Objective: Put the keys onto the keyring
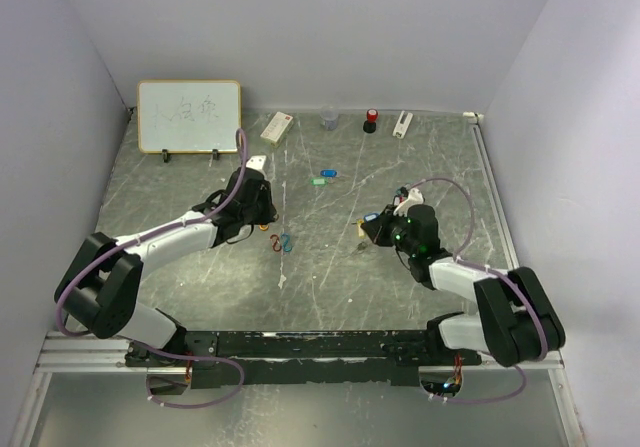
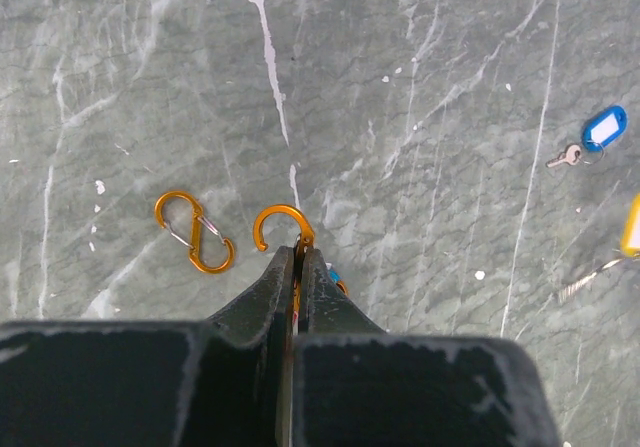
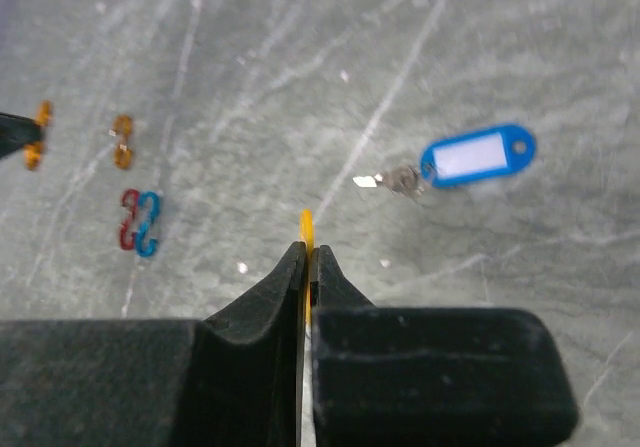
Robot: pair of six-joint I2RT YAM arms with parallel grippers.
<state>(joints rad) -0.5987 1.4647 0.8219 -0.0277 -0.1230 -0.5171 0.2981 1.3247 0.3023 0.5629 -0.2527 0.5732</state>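
My left gripper (image 2: 298,252) is shut on an orange carabiner clip (image 2: 280,225), whose open hook sticks out past the tips; it sits left of centre in the top view (image 1: 264,217). My right gripper (image 3: 306,249) is shut on a yellow key tag (image 3: 306,227), held edge-on, right of centre (image 1: 372,229). A blue-tagged key (image 3: 478,154) lies just ahead of it on the table and also shows in the left wrist view (image 2: 600,129). A green tag (image 1: 319,181) and another blue tag (image 1: 328,174) lie farther back.
A loose orange carabiner (image 2: 195,232) lies by the left gripper. A red and a blue carabiner (image 1: 283,242) lie between the arms. At the back stand a whiteboard (image 1: 189,116), a white box (image 1: 276,127), a cup (image 1: 329,119) and a red-capped object (image 1: 371,120).
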